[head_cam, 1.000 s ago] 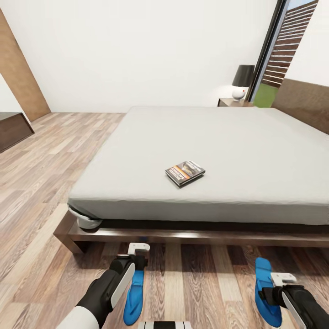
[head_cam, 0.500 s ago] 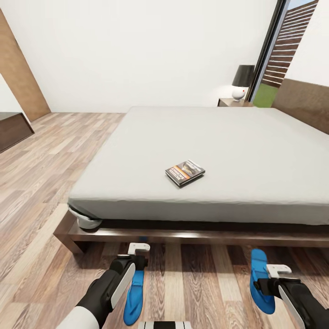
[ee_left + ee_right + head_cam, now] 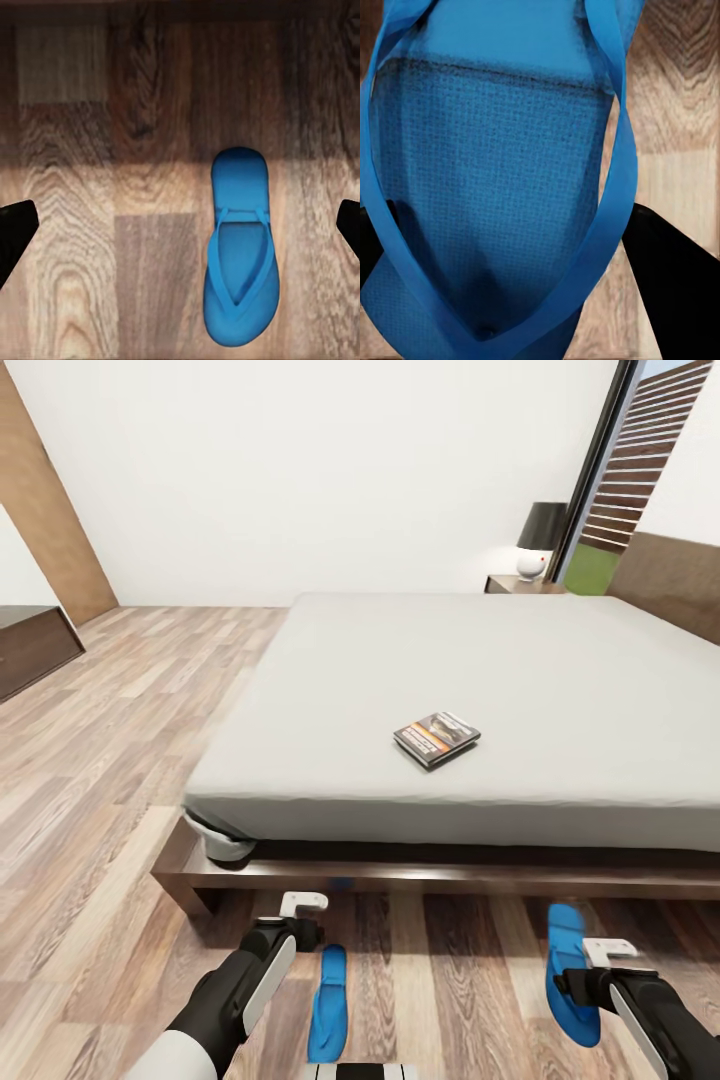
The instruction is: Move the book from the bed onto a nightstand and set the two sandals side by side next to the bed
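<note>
Nearest the robot, the left gripper (image 3: 303,905) hangs over the wood-plank floor (image 3: 110,780) with its jaws spread wide and nothing between them; in the left wrist view its dark fingertips (image 3: 13,234) stand far apart at either edge. One blue sandal (image 3: 327,1004) lies flat on the floor just beside that gripper, toward the robot's middle, and apart from it; the left wrist view shows the same sandal (image 3: 238,256) lying sole-down with its strap up.

On the other side, the right gripper (image 3: 610,950) is clamped on the second sandal (image 3: 569,972), whose heel end reaches toward the bed frame. In the right wrist view that second sandal (image 3: 495,180) sits very close to the camera, with a dark finger (image 3: 675,285) pressed against its edge.

The two sandals lie well apart, both roughly lengthwise toward the bed (image 3: 330,690).

Past them, the dark wooden frame carries a smooth grey mattress. The book (image 3: 437,738) lies flat on the mattress, near the edge that faces the robot.

Farther back, at the bed's far corner, the nightstand (image 3: 520,584) bears a dark-shaded lamp (image 3: 541,539) beside a tall window (image 3: 625,470).
</note>
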You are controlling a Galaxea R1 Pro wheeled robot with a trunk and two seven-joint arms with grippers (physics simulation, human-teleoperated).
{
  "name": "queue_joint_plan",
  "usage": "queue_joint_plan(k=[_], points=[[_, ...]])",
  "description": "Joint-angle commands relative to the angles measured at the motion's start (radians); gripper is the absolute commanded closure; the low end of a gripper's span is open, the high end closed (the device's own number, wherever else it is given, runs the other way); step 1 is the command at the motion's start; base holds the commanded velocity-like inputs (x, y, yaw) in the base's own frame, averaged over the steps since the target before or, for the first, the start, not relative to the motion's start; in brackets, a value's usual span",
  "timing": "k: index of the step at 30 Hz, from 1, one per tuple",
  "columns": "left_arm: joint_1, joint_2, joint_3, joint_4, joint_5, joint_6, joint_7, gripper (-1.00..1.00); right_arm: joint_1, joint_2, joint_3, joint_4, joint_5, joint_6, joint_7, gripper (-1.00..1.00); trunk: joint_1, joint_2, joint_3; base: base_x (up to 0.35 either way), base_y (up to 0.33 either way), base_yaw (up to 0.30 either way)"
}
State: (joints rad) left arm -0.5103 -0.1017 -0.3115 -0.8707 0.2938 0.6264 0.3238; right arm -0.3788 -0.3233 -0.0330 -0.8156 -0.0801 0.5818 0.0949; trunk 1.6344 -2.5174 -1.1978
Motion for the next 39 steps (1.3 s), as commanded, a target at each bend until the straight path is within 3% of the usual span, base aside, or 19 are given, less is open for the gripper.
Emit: queue_joint_plan(k=[1,39], points=[[-0.001,0.001,-0.003,-0.001,0.01,0.002,0.009,-1.0,0.0,0.0,-0.002,-0.002,-0.007,0.006,0.005,1.0,0.0,0.0,-0.001,0.0,0.279,0.0],[-0.001,0.0,-0.003,-0.001,0.011,0.002,0.009,-1.0,0.0,0.0,-0.002,-0.002,-0.007,0.009,0.02,1.0,0.0,0.0,-0.001,0.0,0.284,0.0]])
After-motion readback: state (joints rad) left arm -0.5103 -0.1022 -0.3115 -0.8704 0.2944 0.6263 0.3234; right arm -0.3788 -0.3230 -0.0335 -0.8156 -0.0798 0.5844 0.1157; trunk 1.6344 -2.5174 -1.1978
